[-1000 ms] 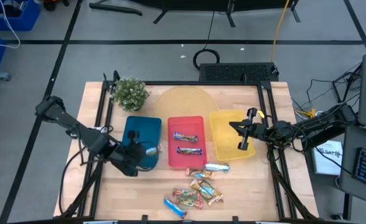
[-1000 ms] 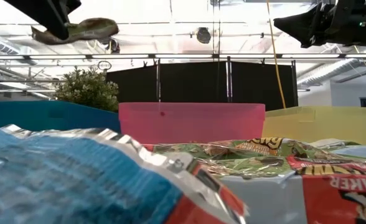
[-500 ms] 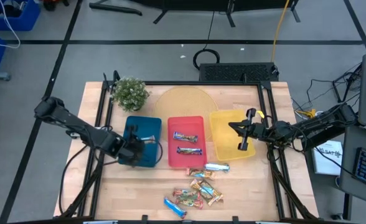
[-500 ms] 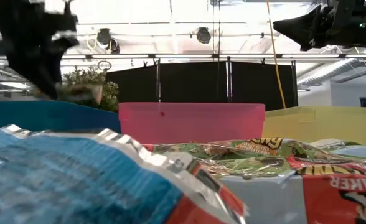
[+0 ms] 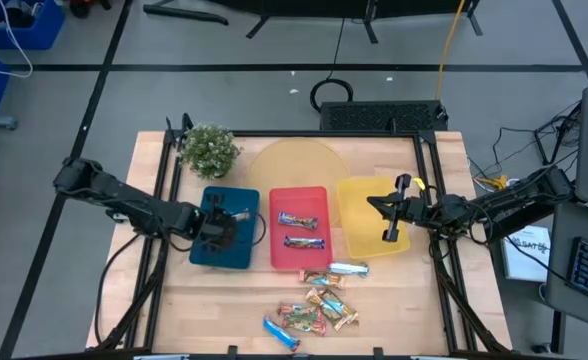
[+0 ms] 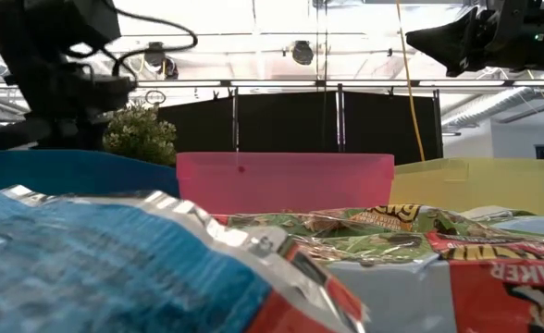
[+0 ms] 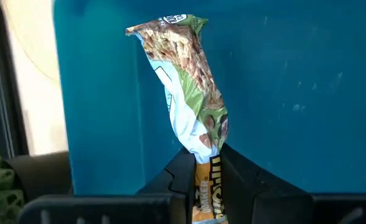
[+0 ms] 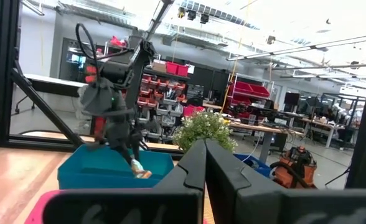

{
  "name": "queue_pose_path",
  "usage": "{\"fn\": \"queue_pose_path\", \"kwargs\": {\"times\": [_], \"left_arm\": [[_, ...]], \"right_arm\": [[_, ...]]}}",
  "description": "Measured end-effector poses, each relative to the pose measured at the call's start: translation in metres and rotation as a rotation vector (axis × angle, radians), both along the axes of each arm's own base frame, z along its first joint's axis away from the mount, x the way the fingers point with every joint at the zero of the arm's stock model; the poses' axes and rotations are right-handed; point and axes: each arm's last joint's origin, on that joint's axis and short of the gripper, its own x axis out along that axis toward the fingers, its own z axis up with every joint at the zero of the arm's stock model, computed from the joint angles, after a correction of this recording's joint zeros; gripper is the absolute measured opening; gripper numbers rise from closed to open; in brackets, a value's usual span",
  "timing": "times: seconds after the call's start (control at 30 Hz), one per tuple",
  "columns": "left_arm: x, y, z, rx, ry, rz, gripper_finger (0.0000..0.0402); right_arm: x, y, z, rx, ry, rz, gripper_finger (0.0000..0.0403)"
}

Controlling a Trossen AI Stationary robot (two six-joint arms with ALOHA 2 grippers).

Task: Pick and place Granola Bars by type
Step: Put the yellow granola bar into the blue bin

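My left gripper (image 5: 221, 226) is low over the blue tray (image 5: 210, 252), shut on a granola bar (image 7: 186, 81) with a green, tan and pale-blue wrapper. The right wrist view shows that bar (image 8: 139, 170) hanging below the left gripper (image 8: 131, 154) at the tray's rim. In the low view the blue tray's wall (image 6: 68, 171) hides it. My right gripper (image 5: 391, 227) waits shut above the yellow tray (image 5: 359, 200). Two dark bars (image 5: 301, 230) lie in the red tray (image 5: 299, 262). Several loose bars (image 5: 319, 303) lie on the table near its front edge. My left gripper pinches the bar's one end (image 7: 206, 179) between its two fingers, which lie across the bar. The fingers slant down from the table's left. The rest of the bar sticks out past the fingertips over the tray's floor; whether its free end (image 7: 167, 25) touches the floor I cannot tell.
A potted plant (image 5: 210, 149) stands at the far left behind the blue tray. A round tan mat (image 5: 294, 165) lies behind the red tray. A silver bar (image 5: 348, 268) and a blue bar (image 5: 281, 331) lie at the edges of the loose pile.
My left gripper has come down with the bar and gone toward the table's far edge, from the blue tray's near rim to low over its middle. Its wrist has rolled and tipped steeper. The bar has sunk out of sight behind the tray wall in the low view.
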Motion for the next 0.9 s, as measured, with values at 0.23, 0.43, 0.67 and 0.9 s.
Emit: {"fn": "queue_pose_path", "kwargs": {"times": [0.23,0.43,0.67,0.9], "left_arm": [[0.006,0.006,0.0,-0.053,-0.034,0.01,0.006],[0.008,0.01,0.0,-0.062,-0.039,0.026,0.006],[0.007,0.011,0.0,-0.043,-0.035,0.027,0.006],[0.008,0.015,0.0,-0.02,-0.003,-0.022,0.006]], "right_arm": [[0.0,0.0,0.0,0.005,0.003,0.001,0.0],[0.0,0.0,0.0,-0.015,0.008,-0.003,0.0],[-0.001,0.0,0.002,-0.051,-0.005,-0.015,0.0],[-0.001,0.0,0.002,-0.084,-0.003,-0.024,0.0]]}}
